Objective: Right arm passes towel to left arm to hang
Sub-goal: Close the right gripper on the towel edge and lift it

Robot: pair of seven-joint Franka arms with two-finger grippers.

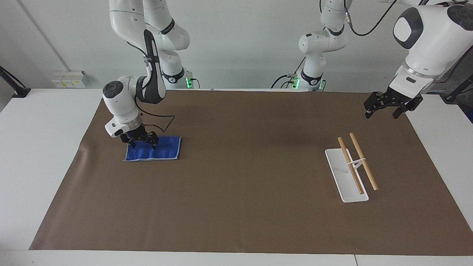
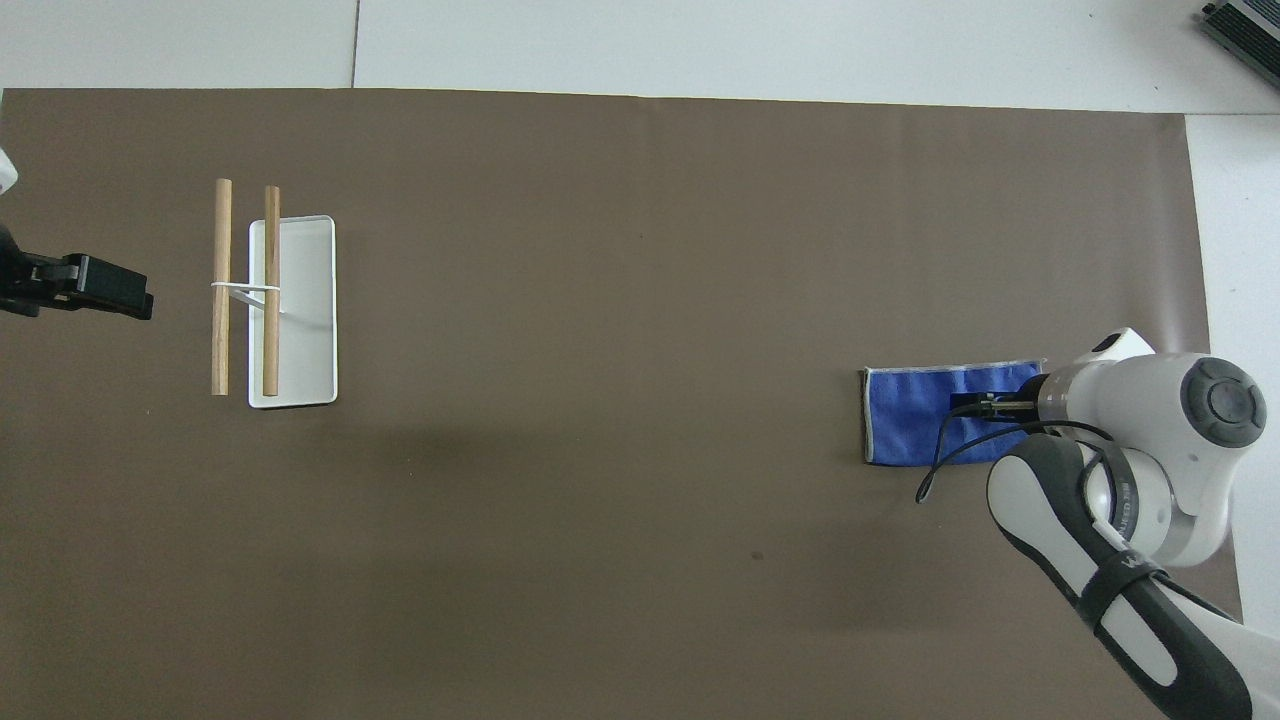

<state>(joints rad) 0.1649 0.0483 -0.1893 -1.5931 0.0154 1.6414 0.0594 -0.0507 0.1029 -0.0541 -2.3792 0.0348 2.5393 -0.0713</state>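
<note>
The blue towel [image 1: 164, 149] lies flat on the brown mat, toward the right arm's end of the table; it also shows in the overhead view [image 2: 905, 415]. My right gripper [image 1: 143, 144] is open and low over the part of the towel nearest that end, fingers spread above the cloth; it shows in the overhead view too [image 2: 978, 405]. I cannot tell whether the fingertips touch the cloth. My left gripper [image 1: 382, 111] is open and empty, and waits in the air at the left arm's end of the mat, also seen in the overhead view [image 2: 110, 290].
A towel rack [image 1: 351, 168] with a white flat base and two wooden rods stands toward the left arm's end, beside the left gripper; it shows in the overhead view [image 2: 290, 300]. The brown mat [image 1: 244, 177] covers most of the white table.
</note>
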